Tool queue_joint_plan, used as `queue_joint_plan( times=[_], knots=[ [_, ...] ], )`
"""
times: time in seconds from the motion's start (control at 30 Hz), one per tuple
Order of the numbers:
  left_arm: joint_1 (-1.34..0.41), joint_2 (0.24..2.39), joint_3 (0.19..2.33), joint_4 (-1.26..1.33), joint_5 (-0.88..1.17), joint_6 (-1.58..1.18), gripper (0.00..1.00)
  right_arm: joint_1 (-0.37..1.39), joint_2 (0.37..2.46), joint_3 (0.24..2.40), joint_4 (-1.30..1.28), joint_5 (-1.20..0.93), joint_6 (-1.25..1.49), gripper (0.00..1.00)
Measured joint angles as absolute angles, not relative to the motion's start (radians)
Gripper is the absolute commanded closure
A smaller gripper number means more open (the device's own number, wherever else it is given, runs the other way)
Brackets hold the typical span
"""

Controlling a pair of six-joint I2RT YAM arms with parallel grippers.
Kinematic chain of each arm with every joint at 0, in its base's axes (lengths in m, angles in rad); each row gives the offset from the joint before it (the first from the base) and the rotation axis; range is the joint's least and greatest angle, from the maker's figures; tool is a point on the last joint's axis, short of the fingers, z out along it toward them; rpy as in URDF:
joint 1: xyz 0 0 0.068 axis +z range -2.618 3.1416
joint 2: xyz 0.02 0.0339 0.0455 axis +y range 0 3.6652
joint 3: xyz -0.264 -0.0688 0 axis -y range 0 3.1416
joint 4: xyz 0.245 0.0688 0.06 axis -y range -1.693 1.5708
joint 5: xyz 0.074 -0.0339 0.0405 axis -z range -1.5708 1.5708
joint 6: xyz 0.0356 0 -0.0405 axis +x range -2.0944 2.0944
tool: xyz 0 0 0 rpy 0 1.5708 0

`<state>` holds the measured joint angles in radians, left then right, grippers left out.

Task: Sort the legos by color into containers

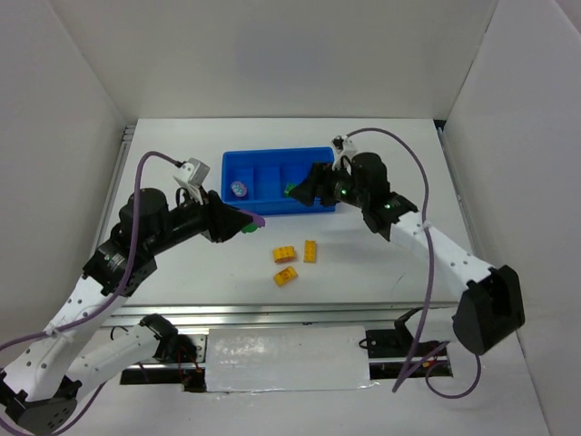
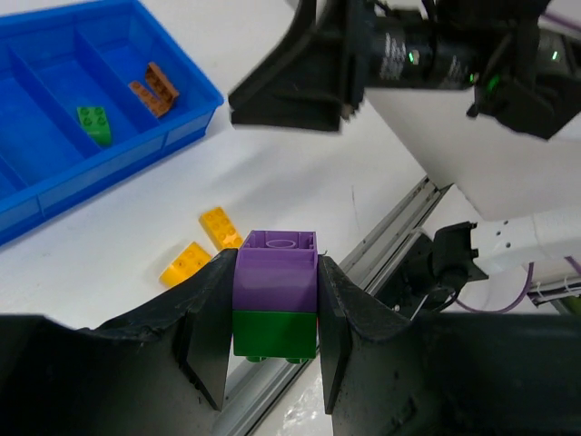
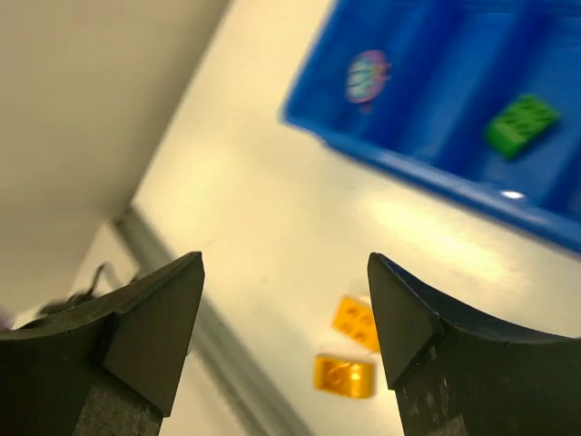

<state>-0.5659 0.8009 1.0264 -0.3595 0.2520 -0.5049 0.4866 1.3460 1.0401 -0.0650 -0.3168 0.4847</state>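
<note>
The left gripper [image 2: 275, 313] is squeezed shut on a purple brick [image 2: 275, 271] with a green brick [image 2: 275, 334] stuck under it, at the bottom middle of the left wrist view. The two fingers press on both sides of the pair and hold it up off the white table [image 1: 381, 272]. The right gripper [image 3: 286, 309] is wide open with nothing in it, and it hangs over the near edge of the blue tray [image 1: 229, 161]. Inside the tray, one part has another green block [image 2: 94, 123] and the part beside it has two brown bricks [image 2: 156, 89]. Three yellow bricks [image 1: 286, 254] lie close together on the table in front of the tray, in the middle of the top view. White walls [image 1: 272, 54] stand around the table.
</note>
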Motion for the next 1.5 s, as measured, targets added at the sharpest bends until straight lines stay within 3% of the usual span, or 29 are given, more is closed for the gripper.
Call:
queue_joint_plan(
  times=[0.3,0.5,0.8,0.97,1.3,1.4,1.5],
  knots=[
    [-0.563,0.737,0.944,-0.108,0.3,-0.625,1.0,0.493,1.055,0.684,0.236,-0.669,0.663,0.18],
    [-0.563,0.727,0.812,0.155,0.365,-0.782,1.0,0.622,0.915,0.63,0.422,-0.715,0.77,0.17],
    [-0.563,0.737,0.735,0.386,0.433,-0.905,1.0,0.654,0.965,0.626,0.712,-0.665,0.937,0.23],
    [-0.563,0.752,0.729,0.432,0.467,-0.932,1.0,0.669,1.018,0.634,0.77,-0.641,0.972,0.32],
    [-0.562,0.764,0.729,0.427,0.489,-0.942,1.0,0.712,1.052,0.721,0.778,-0.643,0.947,0.33],
    [-0.562,0.764,0.729,0.426,0.496,-0.942,1.0,0.714,1.052,0.733,0.775,-0.642,0.938,0.42],
    [-0.562,0.764,0.729,0.431,0.503,-0.944,1.0,0.714,1.056,0.733,0.765,-0.64,0.93,0.62]
  ],
)
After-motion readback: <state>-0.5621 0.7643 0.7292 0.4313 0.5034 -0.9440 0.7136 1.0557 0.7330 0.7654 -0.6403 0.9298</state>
